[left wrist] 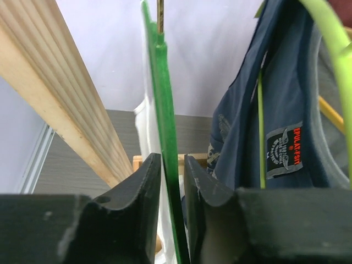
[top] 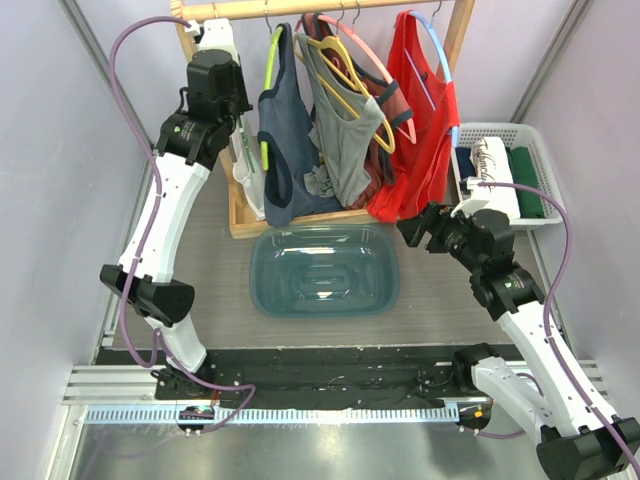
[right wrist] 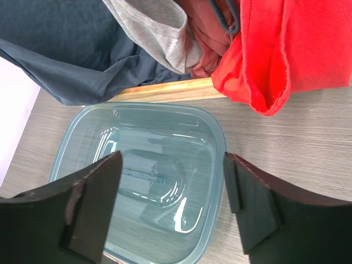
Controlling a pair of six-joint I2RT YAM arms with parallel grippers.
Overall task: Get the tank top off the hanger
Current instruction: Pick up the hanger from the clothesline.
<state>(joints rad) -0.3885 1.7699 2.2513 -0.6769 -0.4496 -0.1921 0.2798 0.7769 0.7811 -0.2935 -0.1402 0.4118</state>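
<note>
left gripper (left wrist: 171, 159) is straddling the flat green plastic hanger (left wrist: 166, 110), pinch unclear; right gripper (right wrist: 171, 159) is gaping; white tank top (top: 250, 185) not yet removed.

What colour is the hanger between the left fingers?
Green hanger, best in left wrist view.

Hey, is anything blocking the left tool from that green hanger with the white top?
Nothing visible. The green hanger sits right between the fingers of the left tool, and the navy tank top hangs off to one side.

Overhead looks down; right wrist close — shares tub (top: 256, 278).
</note>
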